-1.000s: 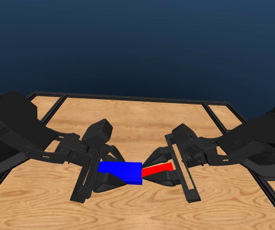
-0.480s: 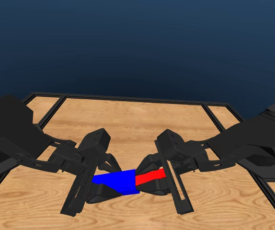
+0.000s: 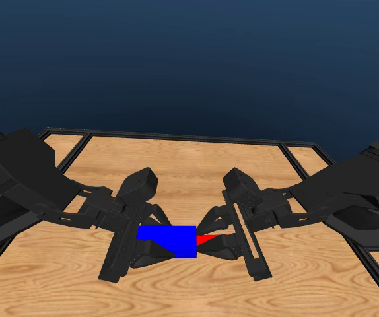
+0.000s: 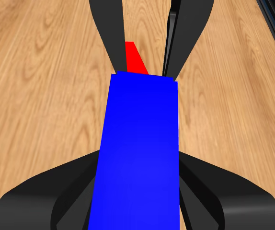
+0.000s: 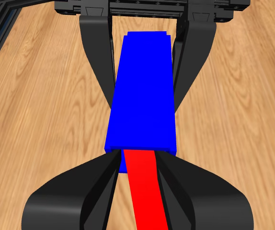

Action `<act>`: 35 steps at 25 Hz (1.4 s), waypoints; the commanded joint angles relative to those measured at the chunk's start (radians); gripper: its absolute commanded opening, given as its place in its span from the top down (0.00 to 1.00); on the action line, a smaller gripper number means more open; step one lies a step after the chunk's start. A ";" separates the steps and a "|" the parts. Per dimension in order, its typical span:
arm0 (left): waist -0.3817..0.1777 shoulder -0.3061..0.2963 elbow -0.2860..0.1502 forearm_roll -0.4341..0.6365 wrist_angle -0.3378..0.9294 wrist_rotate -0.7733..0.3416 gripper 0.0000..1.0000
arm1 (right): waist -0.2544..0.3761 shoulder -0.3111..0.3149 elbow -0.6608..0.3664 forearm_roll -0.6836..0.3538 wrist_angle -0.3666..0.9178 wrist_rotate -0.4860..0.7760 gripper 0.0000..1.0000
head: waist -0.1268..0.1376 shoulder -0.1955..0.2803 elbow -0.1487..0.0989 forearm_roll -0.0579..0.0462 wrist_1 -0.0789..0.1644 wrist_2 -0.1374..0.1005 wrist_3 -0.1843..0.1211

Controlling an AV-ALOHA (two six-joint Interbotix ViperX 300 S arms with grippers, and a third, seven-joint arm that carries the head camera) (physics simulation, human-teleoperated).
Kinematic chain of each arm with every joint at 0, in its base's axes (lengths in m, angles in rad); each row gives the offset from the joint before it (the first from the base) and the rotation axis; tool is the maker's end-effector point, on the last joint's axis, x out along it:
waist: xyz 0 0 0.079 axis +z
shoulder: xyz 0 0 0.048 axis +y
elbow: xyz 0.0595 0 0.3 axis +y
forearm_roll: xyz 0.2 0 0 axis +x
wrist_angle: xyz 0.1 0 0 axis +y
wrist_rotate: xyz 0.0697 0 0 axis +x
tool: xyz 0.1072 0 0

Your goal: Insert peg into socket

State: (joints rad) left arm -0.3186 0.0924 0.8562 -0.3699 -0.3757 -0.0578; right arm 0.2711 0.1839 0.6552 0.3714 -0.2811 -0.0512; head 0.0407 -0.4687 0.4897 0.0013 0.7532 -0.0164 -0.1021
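Peg (image 3: 207,238): a thin red bar, grasped by the right gripper (image 3: 224,243); only a short stretch is seen in the head view, between the blue block and the right gripper's jaws. Its far end is hidden at the block's face, so it appears to have entered the block; how deep cannot be told.
Peg, right wrist view (image 5: 146,191): the red bar runs between the two black jaws and meets the near end of the blue block.
Peg, left wrist view (image 4: 134,58): a small red piece is seen just past the far end of the block.
Socket (image 3: 167,238): a blue boxy block, held above the worktop (image 3: 189,165), roughly over the middle of its near half and lying about level.
Socket, wrist views (image 4: 140,153) (image 5: 143,91): the block is lined up lengthwise with the red bar and is wider than it.
Left gripper (image 3: 148,246): clenched on the blue block, with a jaw pressed to each long side.
Right gripper: clenched on the red bar, its jaws closed tight against the bar's sides.
Grippers: brought tip to tip, the jaws of each nearly reaching the other's.
Worktop: light wood with a dark frame along its edges.
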 commanded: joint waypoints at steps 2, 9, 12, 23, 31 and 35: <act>0.005 -0.021 -0.021 -0.001 -0.064 0.016 1.00 | 0.020 -0.030 0.029 -0.021 0.007 0.078 0.00 | -0.001 -0.004 -0.015 0.000 -0.012 0.000 0.003; 0.008 -0.025 -0.032 0.004 -0.063 0.015 1.00 | 0.010 -0.049 0.085 -0.041 0.025 0.134 0.00 | -0.008 -0.006 -0.015 -0.001 -0.013 0.003 0.009; 0.011 -0.019 -0.024 0.009 -0.055 0.010 1.00 | 0.021 -0.068 0.103 -0.034 0.066 0.129 0.00 | -0.009 -0.006 -0.015 -0.001 -0.014 0.003 0.010; 0.005 -0.023 -0.021 -0.001 -0.071 0.021 1.00 | 0.053 -0.022 0.315 -0.012 -0.028 0.311 0.00 | -0.008 -0.008 -0.017 -0.001 -0.021 0.003 0.005; 0.004 -0.029 -0.025 -0.002 -0.073 0.029 1.00 | 0.056 0.044 0.331 0.050 -0.160 0.326 1.00 | -0.022 -0.010 -0.018 -0.005 -0.021 0.002 -0.001; 0.010 -0.029 -0.023 -0.001 -0.065 0.032 1.00 | 0.058 0.042 0.294 0.034 -0.159 0.281 1.00 | -0.035 -0.010 -0.019 -0.009 -0.015 0.001 -0.016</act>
State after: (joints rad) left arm -0.3120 0.0903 0.8494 -0.3749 -0.4141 -0.0316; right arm 0.2890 0.1977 0.9963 0.4265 -0.4714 0.2499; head 0.0147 -0.4687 0.4894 -0.0060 0.7451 -0.0154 -0.1096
